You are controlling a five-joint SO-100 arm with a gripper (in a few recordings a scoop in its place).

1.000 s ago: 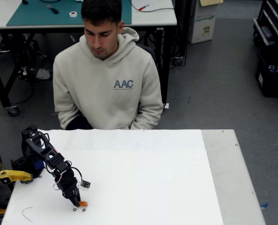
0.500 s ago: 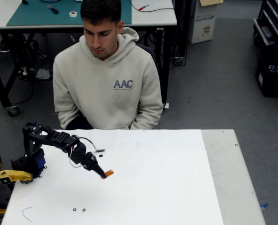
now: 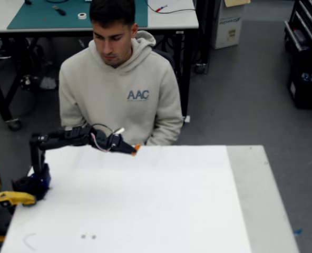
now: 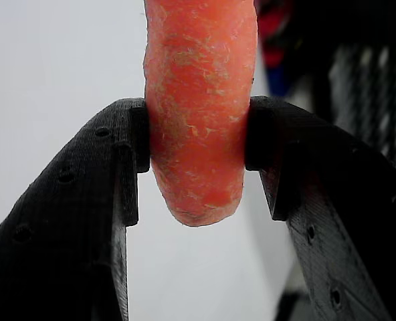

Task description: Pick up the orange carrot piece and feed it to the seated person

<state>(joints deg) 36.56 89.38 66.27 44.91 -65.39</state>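
Between the two black fingers (image 4: 118,167) in the wrist view sits the orange carrot piece (image 4: 198,114), squeezed on both sides at its middle; its rounded end pokes out below the pads and the rest runs up past the top edge of the picture. The fingers are clamped on it, one pad touching each flank.

Seen from the fixed view, the gripper (image 3: 130,149) is raised off the white surface (image 3: 161,205) at the end of the black arm (image 3: 66,138), which reaches out roughly level from its base near the surface's left edge. The carrot piece shows as a small orange tip at the fingers' end, just above the surface's far edge and directly in front of the seated person (image 3: 119,89), at the level of his lower torso. He sits behind the surface in a beige hoodie, head tilted down toward the gripper.

A yellow clamp-like object (image 3: 11,198) lies beside the arm's base.
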